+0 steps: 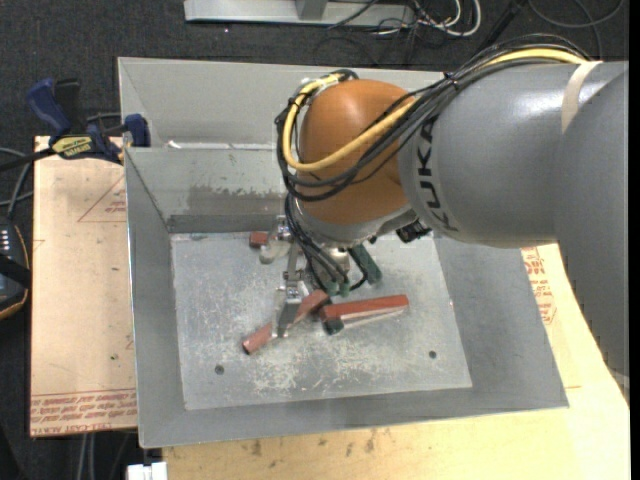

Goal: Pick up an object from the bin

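Note:
My gripper (286,320) hangs low in the middle of the bin, under the arm's orange dome. Its tip rests against a slim red-brown stick (258,340) that lies slanted on the bin floor, running from lower left up towards the gripper. A second, wider red-brown bar (368,309) with a dark end lies just to the right of the gripper, nearly level. A green-and-dark piece (366,267) shows just above that bar, partly under the dome. I cannot see whether anything is held.
A small brown and pale piece (262,239) lies near the bin's back wall, left of the dome. The arm and dome cover the bin's back right part. Bare, scuffed floor stretches along the left and front.

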Motion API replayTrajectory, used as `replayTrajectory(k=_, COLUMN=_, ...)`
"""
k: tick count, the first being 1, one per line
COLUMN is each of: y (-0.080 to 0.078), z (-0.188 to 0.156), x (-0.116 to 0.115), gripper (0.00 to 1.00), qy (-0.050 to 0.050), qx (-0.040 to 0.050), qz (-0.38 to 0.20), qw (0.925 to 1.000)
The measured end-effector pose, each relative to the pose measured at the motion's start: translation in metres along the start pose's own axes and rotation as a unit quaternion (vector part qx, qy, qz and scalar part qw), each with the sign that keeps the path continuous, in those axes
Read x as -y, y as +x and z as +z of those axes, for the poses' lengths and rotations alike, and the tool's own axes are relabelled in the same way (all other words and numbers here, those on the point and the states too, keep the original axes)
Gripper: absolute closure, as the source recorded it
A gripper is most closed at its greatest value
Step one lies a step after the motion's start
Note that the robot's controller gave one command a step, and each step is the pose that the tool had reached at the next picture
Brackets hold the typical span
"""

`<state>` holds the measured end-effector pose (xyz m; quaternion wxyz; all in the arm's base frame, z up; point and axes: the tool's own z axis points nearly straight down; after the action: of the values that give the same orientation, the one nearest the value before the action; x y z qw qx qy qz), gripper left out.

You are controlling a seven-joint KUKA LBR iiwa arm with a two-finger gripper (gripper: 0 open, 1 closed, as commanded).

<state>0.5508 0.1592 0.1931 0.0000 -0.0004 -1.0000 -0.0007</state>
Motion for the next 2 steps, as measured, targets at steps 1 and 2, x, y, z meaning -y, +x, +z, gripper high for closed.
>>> replayTrajectory(k=1, y=0.000, z=0.000, x=0.000, gripper=0.00, qy=0.000, qx=0.0000, qz=0.000, qw=1.0000)
replayTrajectory(k=2, y=0.000, z=0.042, x=0.002, gripper=0.00, qy=-0.001, qx=0.0040, qz=0.008, qw=1.0000)
